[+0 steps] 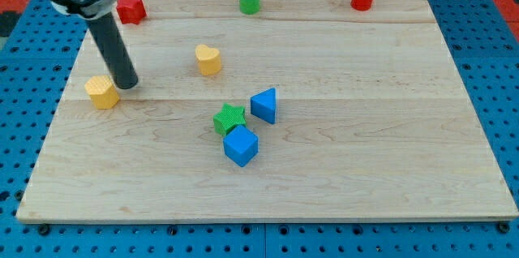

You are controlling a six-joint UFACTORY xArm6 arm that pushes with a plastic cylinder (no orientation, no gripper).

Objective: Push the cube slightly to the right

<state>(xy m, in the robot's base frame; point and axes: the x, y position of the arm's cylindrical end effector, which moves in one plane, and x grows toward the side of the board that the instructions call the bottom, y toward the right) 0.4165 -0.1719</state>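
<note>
Currently: approach step, cube untouched.
Wooden board (389, 128) holds the blue cube (241, 145) near centre, touching the green star (229, 118) at its 11 o'clock. My tip (127, 84), a bare rod holding nothing, rests beside the yellow block (102, 92); in my judgement it must next reach the cube's 9 o'clock side.

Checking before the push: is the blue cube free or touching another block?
Touching. The blue cube sits against the green star at its upper-left corner. My tip is far to its left, by the yellow block.
</note>
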